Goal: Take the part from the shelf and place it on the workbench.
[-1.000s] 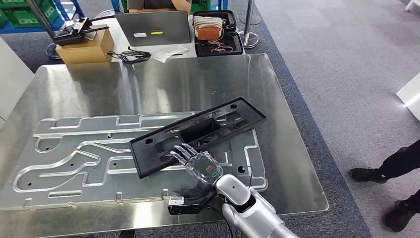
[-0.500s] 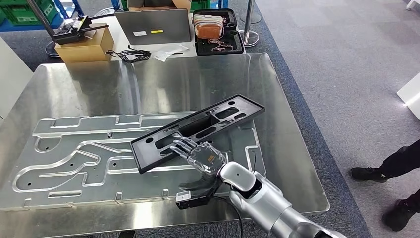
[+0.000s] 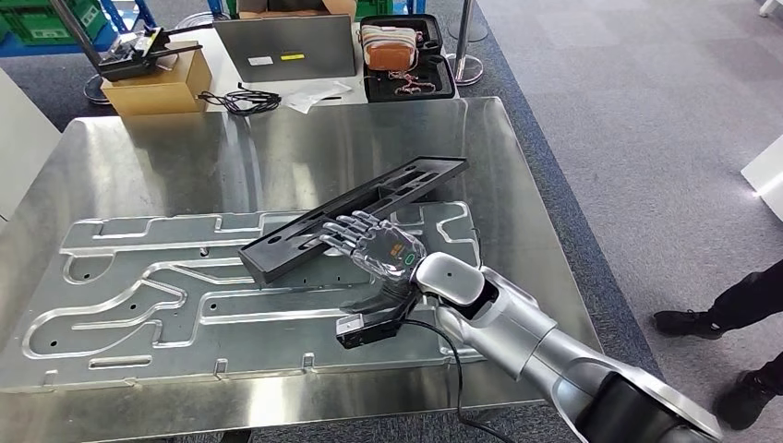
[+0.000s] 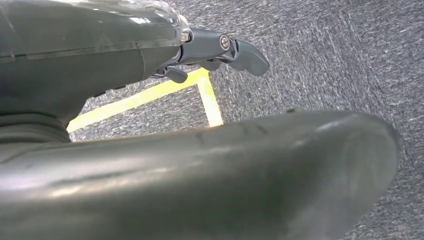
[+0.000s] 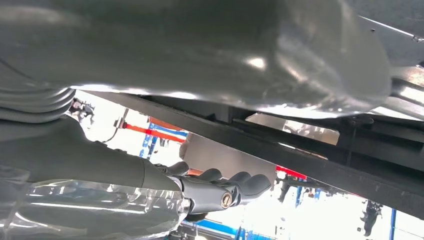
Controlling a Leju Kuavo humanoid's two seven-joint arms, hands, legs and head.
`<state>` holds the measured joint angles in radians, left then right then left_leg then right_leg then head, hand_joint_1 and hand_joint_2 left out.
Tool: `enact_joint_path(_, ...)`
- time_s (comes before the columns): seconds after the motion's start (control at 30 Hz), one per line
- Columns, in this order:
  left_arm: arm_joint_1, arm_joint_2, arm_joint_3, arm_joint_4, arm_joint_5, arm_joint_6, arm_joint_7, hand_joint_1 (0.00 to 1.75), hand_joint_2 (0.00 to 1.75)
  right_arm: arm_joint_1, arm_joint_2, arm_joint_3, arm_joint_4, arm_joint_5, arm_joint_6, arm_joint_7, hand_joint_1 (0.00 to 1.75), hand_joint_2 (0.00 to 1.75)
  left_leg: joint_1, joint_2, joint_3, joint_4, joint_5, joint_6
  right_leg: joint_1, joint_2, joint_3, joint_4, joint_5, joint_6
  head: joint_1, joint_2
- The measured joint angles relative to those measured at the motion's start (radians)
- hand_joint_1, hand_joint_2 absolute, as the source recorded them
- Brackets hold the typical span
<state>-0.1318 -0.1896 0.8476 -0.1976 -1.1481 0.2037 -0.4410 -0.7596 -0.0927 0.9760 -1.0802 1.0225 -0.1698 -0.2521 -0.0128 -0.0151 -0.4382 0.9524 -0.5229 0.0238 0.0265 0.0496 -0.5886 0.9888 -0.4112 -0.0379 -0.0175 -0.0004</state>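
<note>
One part (image 3: 360, 217) under right hand (image 3: 374, 245)

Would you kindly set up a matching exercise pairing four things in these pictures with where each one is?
Things:
1. long black plastic frame part
2. brown cardboard box
3. robot's right hand
4. grey laptop

Places:
A. beyond the far left corner of the metal workbench
B. open at the part's near edge
C. tilted over the grooved aluminium plate, far end raised
D. behind the workbench's far edge, lid open

Pairs: 1-C, 2-A, 3-B, 4-D
</note>
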Motion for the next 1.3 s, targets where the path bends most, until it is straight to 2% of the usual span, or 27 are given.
enact_joint_path(0.3, 0.003, 0.000, 0.001, 0.000, 0.014, 0.004, -0.006, 0.00, 0.00, -0.029, -0.013, 0.035, -0.003, -0.062, -0.025, 0.007, 0.00, 0.00, 0.000, 0.000, 0.000, 0.000, 0.000, 0.000, 0.000, 0.000, 0.000, 0.000, 0.000, 0.000, 0.000, 0.000)
enact_joint_path(0.8, 0.005, 0.000, 0.001, 0.000, 0.014, -0.012, -0.017, 0.00, 0.00, -0.030, -0.021, 0.066, -0.001, -0.076, -0.051, 0.015, 0.00, 0.00, 0.000, 0.000, 0.000, 0.000, 0.000, 0.000, 0.000, 0.000, 0.000, 0.000, 0.000, 0.000, 0.000, 0.000)
enact_joint_path(0.97, 0.005, 0.000, 0.001, 0.000, 0.019, -0.033, -0.017, 0.00, 0.00, -0.025, -0.032, 0.069, -0.001, -0.076, -0.055, 0.024, 0.00, 0.00, -0.005, -0.001, -0.004, 0.009, 0.000, 0.004, -0.003, 0.000, -0.004, 0.000, 0.004, 0.007, 0.000, 0.000)
enact_joint_path(1.07, 0.004, 0.000, 0.001, 0.000, 0.025, -0.049, -0.017, 0.00, 0.00, -0.021, -0.036, 0.070, -0.001, -0.076, -0.060, 0.028, 0.00, 0.00, -0.002, 0.002, 0.000, -0.003, 0.017, 0.012, -0.003, 0.000, -0.005, -0.003, 0.009, 0.019, 0.000, 0.000)
enact_joint_path(1.13, 0.002, -0.002, 0.002, 0.000, 0.030, -0.059, -0.018, 0.00, 0.00, -0.022, -0.039, 0.070, -0.001, -0.074, -0.065, 0.029, 0.00, 0.00, 0.006, 0.008, 0.004, -0.025, 0.035, 0.021, -0.003, -0.013, -0.026, 0.037, -0.020, 0.030, 0.000, 0.000)
enact_joint_path(1.23, 0.003, -0.002, 0.002, 0.000, 0.033, -0.066, -0.019, 0.00, 0.00, -0.015, -0.043, 0.072, 0.000, -0.071, -0.069, 0.029, 0.00, 0.00, 0.008, 0.015, -0.004, -0.025, 0.041, 0.025, -0.019, -0.036, -0.117, 0.223, -0.105, 0.048, 0.001, 0.000)
enact_joint_path(1.27, 0.004, -0.002, 0.002, 0.000, 0.033, -0.067, -0.019, 0.00, 0.00, -0.011, -0.044, 0.074, 0.000, -0.071, -0.069, 0.029, 0.00, 0.00, 0.009, 0.016, -0.009, -0.019, 0.039, 0.023, -0.026, -0.040, -0.140, 0.267, -0.111, 0.054, 0.001, 0.000)
enact_joint_path(1.3, 0.005, -0.002, 0.002, 0.000, 0.033, -0.068, -0.019, 0.00, 0.00, -0.008, -0.045, 0.074, 0.001, -0.070, -0.069, 0.029, 0.00, 0.00, 0.010, 0.016, -0.014, -0.011, 0.035, 0.020, -0.032, -0.042, -0.145, 0.275, -0.098, 0.059, 0.001, 0.000)
